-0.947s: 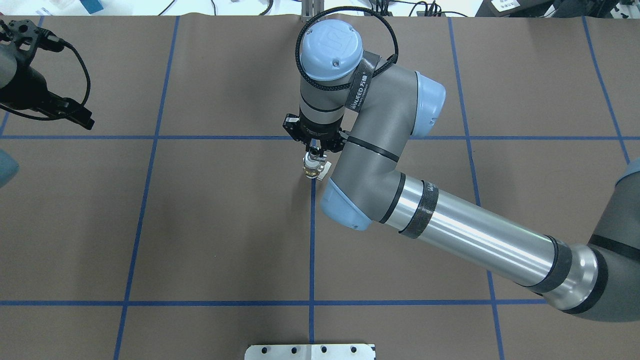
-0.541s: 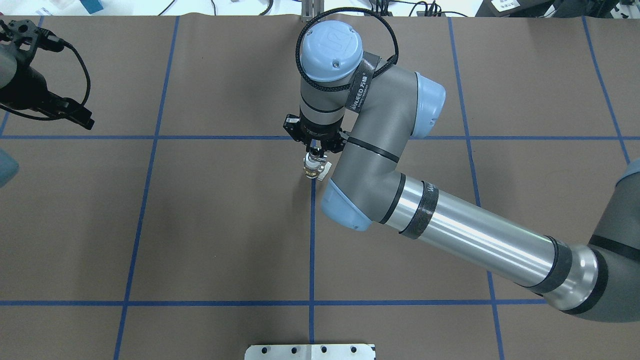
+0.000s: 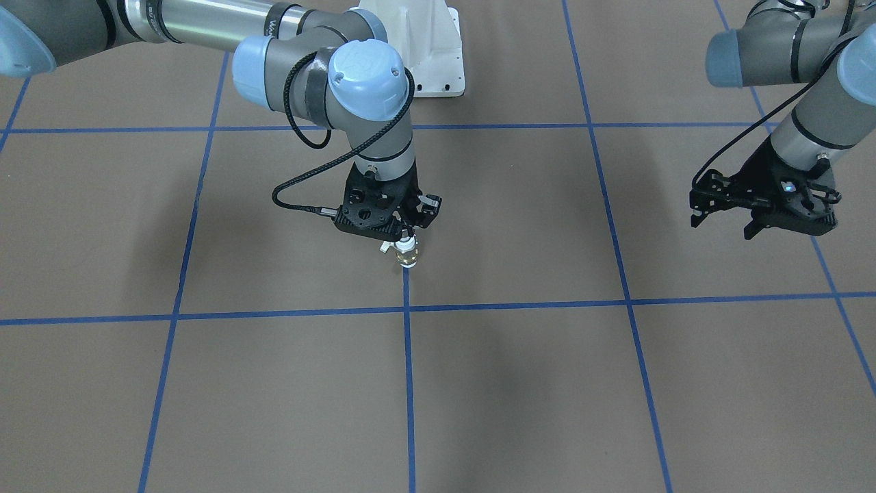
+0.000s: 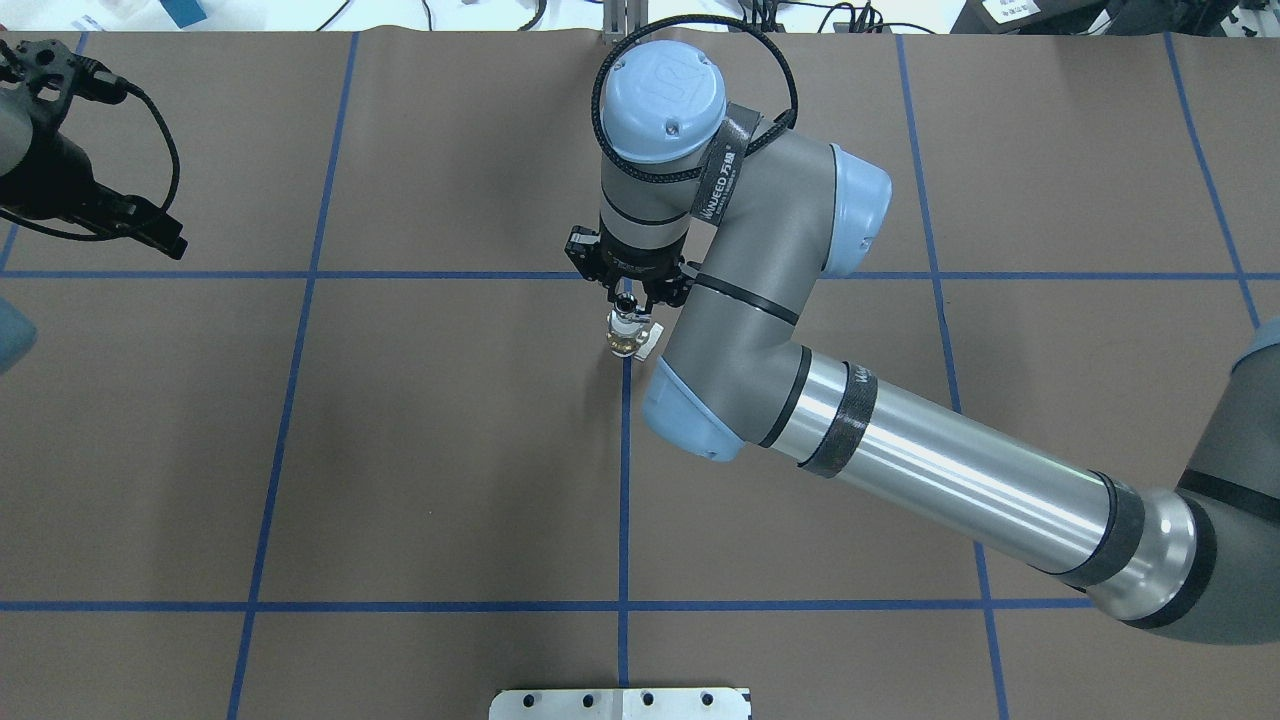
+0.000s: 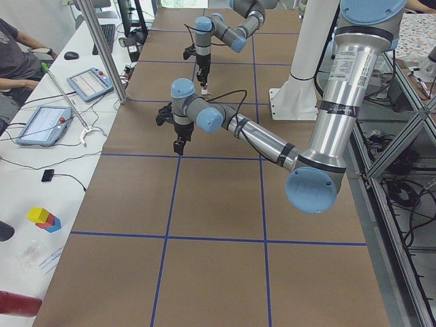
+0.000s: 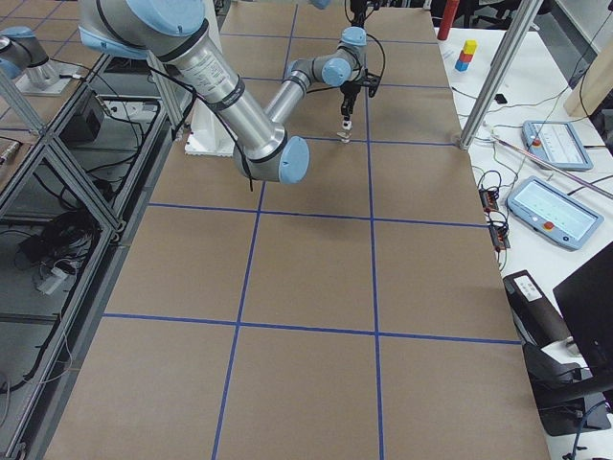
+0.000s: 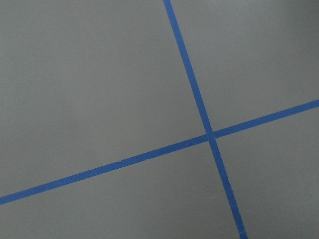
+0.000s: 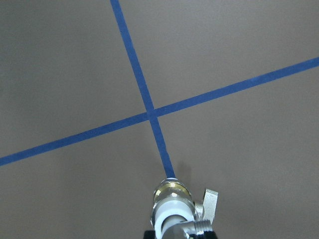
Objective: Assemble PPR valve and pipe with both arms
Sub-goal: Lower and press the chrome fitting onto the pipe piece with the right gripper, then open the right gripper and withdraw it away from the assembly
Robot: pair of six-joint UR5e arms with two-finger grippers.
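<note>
– One slight change only: the right gripper (image 4: 628,298), at the upper end of the PPR valve (image 4: 630,338), opened slightly within the last second.
– Valve location?
– Upright, its lower end at or just above the table (image 4: 450,450), at the end of a blue tape line (image 4: 624,480). The left gripper (image 3: 722,224) hung wide, empty, well apart. Judged: valve set down, release under way.

a robotics lab: robot arms (image 4: 950,470) on a white pedestal (image 3: 441,61) reach over a brown table (image 4: 450,450) gridded with blue tape (image 4: 623,500), with aluminium framing (image 6: 497,72), control tablets (image 6: 551,209) on a side bench (image 5: 20,204), and a seated person (image 5: 13,48).
</note>
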